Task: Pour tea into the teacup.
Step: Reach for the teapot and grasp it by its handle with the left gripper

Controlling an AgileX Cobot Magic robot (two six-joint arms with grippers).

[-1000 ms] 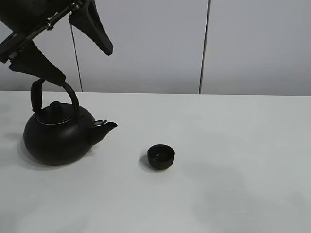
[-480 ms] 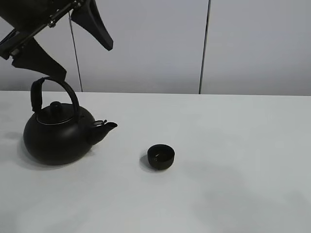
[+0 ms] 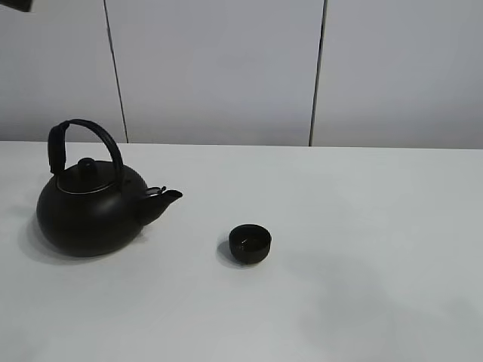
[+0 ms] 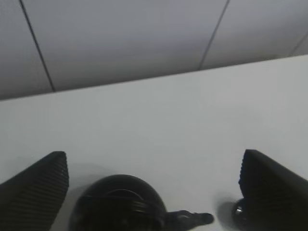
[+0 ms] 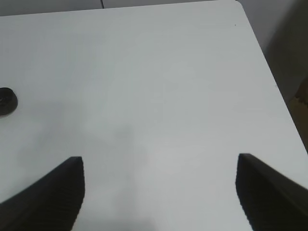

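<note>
A big round black kettle (image 3: pixel 90 205) with an arched handle stands at the table's left, spout pointing right. The teacup (image 3: pixel 250 243), tiny, black and handleless, sits to the right of the spout, apart from it. In the left wrist view my left gripper (image 4: pixel 153 159) is open wide, high above the kettle (image 4: pixel 120 204), with nothing between its fingers (image 4: pixel 33 190); the teacup (image 4: pixel 237 211) peeks out beside one finger. My right gripper (image 5: pixel 160 161) hovers open over bare table, well away from the teacup (image 5: pixel 6 101). Neither gripper's fingers appear in the exterior view.
The white table (image 3: pixel 362 226) stretches to the right of the cup, and pale wall panels (image 3: pixel 219 68) rise behind it. The right wrist view shows the table's corner and edge (image 5: pixel 262 53).
My left gripper, which was just above the kettle's handle, has risen up and left, out of the exterior view. Kettle and teacup have not moved.
</note>
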